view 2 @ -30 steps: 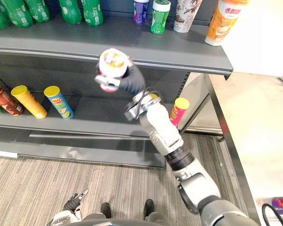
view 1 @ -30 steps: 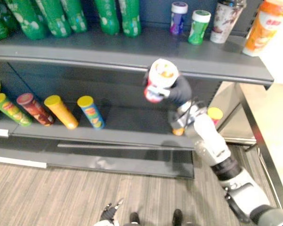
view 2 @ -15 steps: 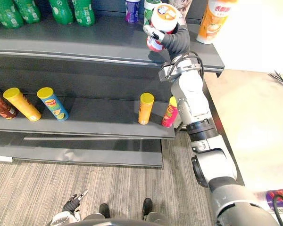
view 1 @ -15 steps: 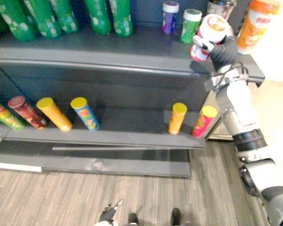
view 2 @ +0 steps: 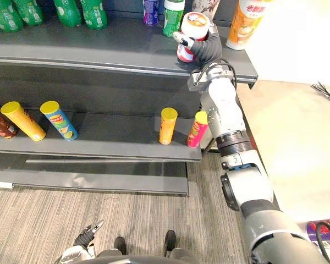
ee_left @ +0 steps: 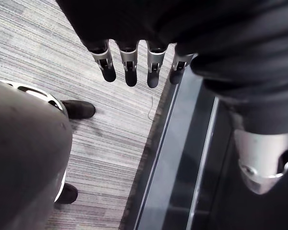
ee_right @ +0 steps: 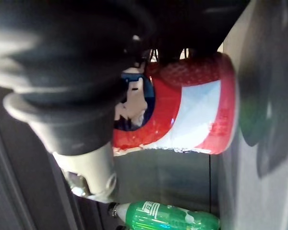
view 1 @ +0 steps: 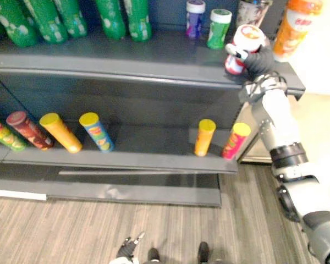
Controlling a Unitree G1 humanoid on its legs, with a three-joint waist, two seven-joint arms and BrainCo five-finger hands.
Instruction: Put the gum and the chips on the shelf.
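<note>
A red and white tub with a white lid (view 1: 246,44) is held over the right end of the top shelf (view 1: 126,60), just in front of a green gum jar (view 1: 219,22) and a purple one (view 1: 195,11). My right hand (view 1: 259,59) is shut on the tub; the right wrist view shows fingers wrapped round the tub (ee_right: 197,105), whose base is close to the shelf board. I cannot tell whether it rests there. Several chips cans stand on the lower shelf, among them a yellow-lidded orange can (view 1: 204,137) and a pink can (view 1: 235,140). My left hand (ee_left: 129,67) hangs low over the floor, fingers straight and holding nothing.
Green bottles (view 1: 121,16) line the back of the top shelf and a tall orange container (view 1: 296,27) stands at its right end. More chips cans, such as a blue one (view 1: 96,131) and an orange one (view 1: 59,132), stand to the left on the lower shelf (view 1: 154,159).
My right arm carried the tub from in front of the shelf's edge up and rightward onto the right end of the top shelf, then lowered it slightly. The left hand stayed put.
</note>
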